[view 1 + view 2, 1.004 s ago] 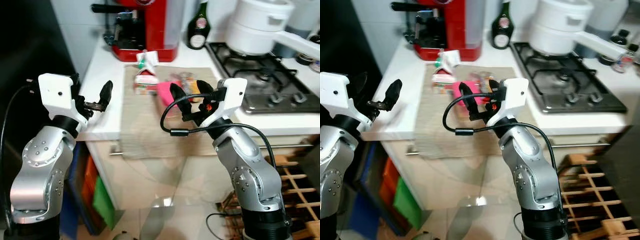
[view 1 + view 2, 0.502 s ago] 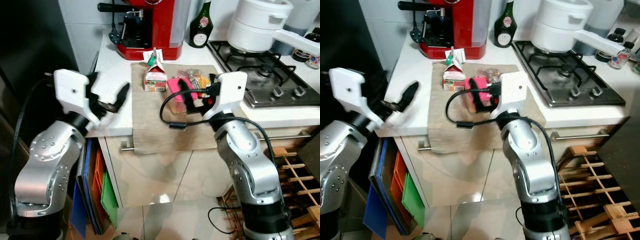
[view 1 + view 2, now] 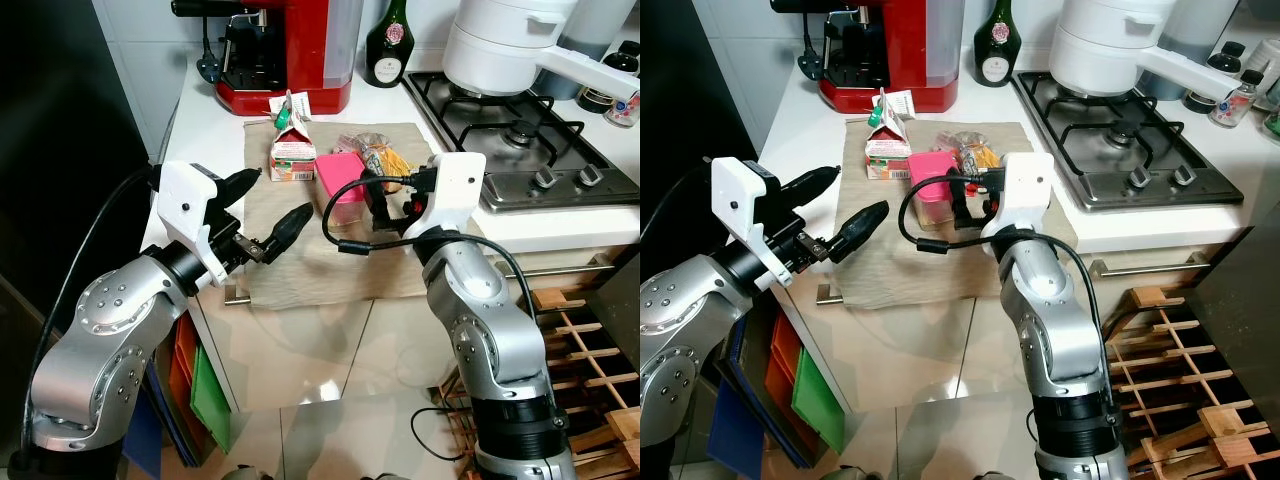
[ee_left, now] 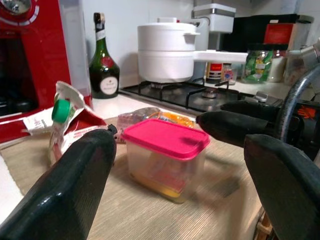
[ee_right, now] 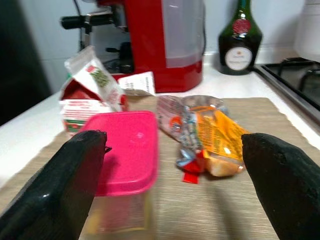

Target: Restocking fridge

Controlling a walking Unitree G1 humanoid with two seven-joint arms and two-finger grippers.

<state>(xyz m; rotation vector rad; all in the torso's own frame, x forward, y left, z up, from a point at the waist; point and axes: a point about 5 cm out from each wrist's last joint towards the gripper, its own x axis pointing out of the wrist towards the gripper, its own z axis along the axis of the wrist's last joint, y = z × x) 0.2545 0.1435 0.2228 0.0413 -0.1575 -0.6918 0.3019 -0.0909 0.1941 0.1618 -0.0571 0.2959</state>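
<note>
The white table [image 3: 205, 160] carried everything, and on it lay a beige woven cloth [image 3: 300, 265] whose front edge hung over the drawer. At the back stood a big red coffee machine [image 3: 285, 50], a dark green glass bottle [image 3: 385, 45] and, on the steel gas hob [image 3: 520, 140], a large white pot with a long handle [image 3: 505, 45].

On the cloth were the things to restock: a small red and white drink carton with a green cap [image 3: 292, 150], tilted open at the top; beside it a clear plastic box with a pink lid [image 3: 340, 180]; and just behind the box a crinkled orange snack bag [image 5: 207, 135].

The left pincer [image 3: 265, 205] hovered over the front left part of the cloth, its two black fingers spread wide and holding nothing. The right pincer [image 5: 170, 165] was just in front of the pink-lidded box, also spread and empty, aimed at the gap between the box and the bag.

I judged that the grasp had not yet begun. The risk was that both pincers were pointing toward the same box and could knock each other. A push on the box could also tip the open carton, or drag the loose cloth off the table.
</note>
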